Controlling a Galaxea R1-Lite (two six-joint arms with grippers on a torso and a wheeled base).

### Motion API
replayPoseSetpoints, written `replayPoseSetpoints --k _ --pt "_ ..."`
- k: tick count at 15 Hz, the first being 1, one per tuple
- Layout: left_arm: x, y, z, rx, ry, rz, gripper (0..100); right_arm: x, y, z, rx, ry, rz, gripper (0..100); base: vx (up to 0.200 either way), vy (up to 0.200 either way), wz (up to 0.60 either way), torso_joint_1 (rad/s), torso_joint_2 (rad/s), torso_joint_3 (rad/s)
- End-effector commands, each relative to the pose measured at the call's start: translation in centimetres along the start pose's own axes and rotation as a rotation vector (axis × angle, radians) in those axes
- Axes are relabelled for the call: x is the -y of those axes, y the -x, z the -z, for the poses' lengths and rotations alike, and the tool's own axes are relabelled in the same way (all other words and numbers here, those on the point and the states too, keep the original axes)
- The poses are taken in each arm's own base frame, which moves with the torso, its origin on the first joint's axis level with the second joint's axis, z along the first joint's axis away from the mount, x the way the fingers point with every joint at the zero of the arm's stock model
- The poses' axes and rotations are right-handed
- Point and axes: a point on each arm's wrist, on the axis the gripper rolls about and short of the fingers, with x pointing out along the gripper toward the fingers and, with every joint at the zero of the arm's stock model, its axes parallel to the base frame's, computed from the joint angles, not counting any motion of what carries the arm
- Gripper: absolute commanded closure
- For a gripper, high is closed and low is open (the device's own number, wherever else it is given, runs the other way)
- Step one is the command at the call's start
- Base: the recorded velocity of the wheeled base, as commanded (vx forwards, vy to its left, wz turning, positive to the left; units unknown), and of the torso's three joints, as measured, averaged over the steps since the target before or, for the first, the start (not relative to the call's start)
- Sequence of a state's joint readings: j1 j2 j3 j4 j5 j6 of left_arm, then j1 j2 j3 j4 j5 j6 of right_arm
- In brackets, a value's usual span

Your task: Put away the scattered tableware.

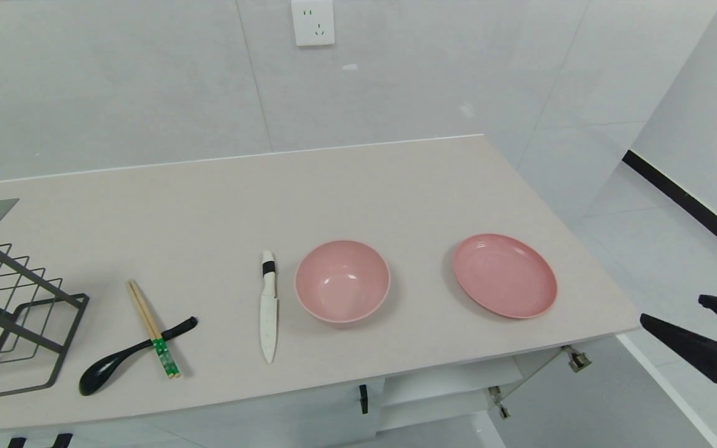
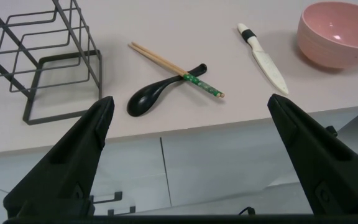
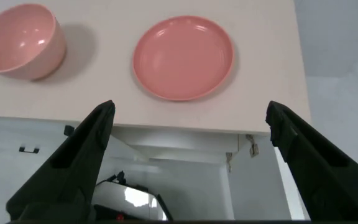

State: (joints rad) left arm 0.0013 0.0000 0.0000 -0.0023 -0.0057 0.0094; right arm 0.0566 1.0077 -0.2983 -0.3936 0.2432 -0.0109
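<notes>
A pink plate (image 1: 505,274) (image 3: 183,57) lies on the counter's right side, with a pink bowl (image 1: 342,280) (image 2: 337,34) (image 3: 18,40) to its left. Left of the bowl lies a white knife (image 1: 268,306) (image 2: 263,57). Further left, wooden chopsticks (image 1: 152,328) (image 2: 176,69) rest across a black spoon (image 1: 128,357) (image 2: 160,92). My right gripper (image 1: 685,317) (image 3: 188,140) hangs open off the counter's right front corner, below the plate's edge. My left gripper (image 2: 188,127) is open in front of the counter edge, facing the spoon and chopsticks.
A dark wire dish rack (image 1: 7,311) (image 2: 39,53) stands at the counter's left end. White cabinet fronts with black handles (image 1: 363,398) sit below the counter, one door ajar with hinges (image 1: 575,359) showing. A tiled wall with a socket (image 1: 313,22) backs the counter.
</notes>
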Motion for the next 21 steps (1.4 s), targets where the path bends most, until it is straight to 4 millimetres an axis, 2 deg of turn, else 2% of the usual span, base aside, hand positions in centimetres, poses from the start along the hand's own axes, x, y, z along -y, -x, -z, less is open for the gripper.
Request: replayPoseSetpoints --k 1,8,9,10,13,19,21 --pt "0.0 0.0 0.0 -0.001 0.002 -0.001 0 0.3 -1.5 1.8 -0.102 -0.021 -0.005 0 0.000 0.000 0.00 0.000 0.00 0.000" --pt "0.0 0.0 0.0 -0.001 0.003 -0.001 0 1.5 -6.3 3.0 -0.170 -0.006 -0.048 0 0.000 0.000 0.00 0.000 0.00 0.000" --pt "0.0 0.0 0.0 -0.001 0.003 -0.001 0 1.5 -6.3 3.0 -0.170 -0.006 -0.048 0 0.000 0.000 0.00 0.000 0.00 0.000" --pt "0.0 0.0 0.0 -0.001 0.003 -0.001 0 1.9 -7.7 3.4 -0.176 -0.014 -0.048 0 0.000 0.000 0.00 0.000 0.00 0.000" --pt "0.0 0.0 0.0 -0.001 0.005 -0.001 0 2.2 -9.1 3.9 -0.189 -0.016 -0.051 0 0.000 0.000 0.00 0.000 0.00 0.000" --pt "0.0 0.0 0.0 0.001 0.008 -0.004 0 4.0 -15.4 5.0 -0.180 -0.012 -0.035 0 0.000 0.000 0.00 0.000 0.00 0.000" --pt "0.0 0.0 0.0 0.001 0.008 -0.004 0 4.3 -16.6 4.9 -0.163 -0.007 -0.034 0 0.000 0.000 0.00 0.000 0.00 0.000"
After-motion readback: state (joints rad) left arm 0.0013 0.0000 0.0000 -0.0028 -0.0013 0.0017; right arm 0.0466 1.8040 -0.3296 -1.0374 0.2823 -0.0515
